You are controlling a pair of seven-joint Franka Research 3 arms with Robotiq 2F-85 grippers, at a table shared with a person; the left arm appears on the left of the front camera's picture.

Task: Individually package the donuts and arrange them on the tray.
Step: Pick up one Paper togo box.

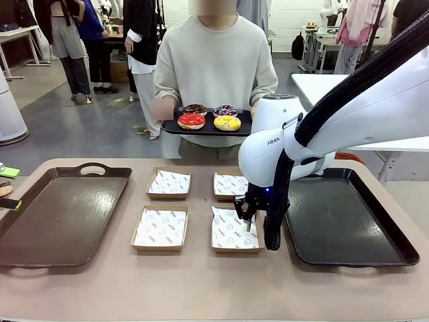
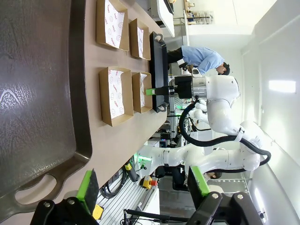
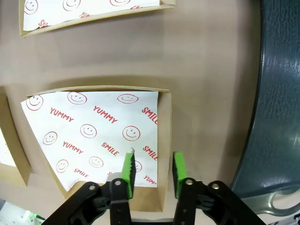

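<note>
A person across the table holds a black serving tray [image 1: 170, 127] with four donuts: red [image 1: 191, 120], yellow [image 1: 227, 123], chocolate with sprinkles [image 1: 195, 109] and purple-white iced [image 1: 225, 110]. My right gripper [image 1: 249, 218] hangs low over the near right paper-lined box [image 1: 228, 235]. In the right wrist view it [image 3: 152, 168] is open, its narrow gap straddling the right wall of that box [image 3: 164, 126]. My left gripper [image 1: 8, 188] is at the table's left edge, open and holding nothing [image 2: 143, 183].
Three more lined cardboard boxes lie mid-table: near left [image 1: 160, 228], far left [image 1: 169, 183], far right [image 1: 228, 184]. A brown tray [image 1: 60, 215] lies on the left and a dark tray [image 1: 342, 225] on the right. Other people stand far behind.
</note>
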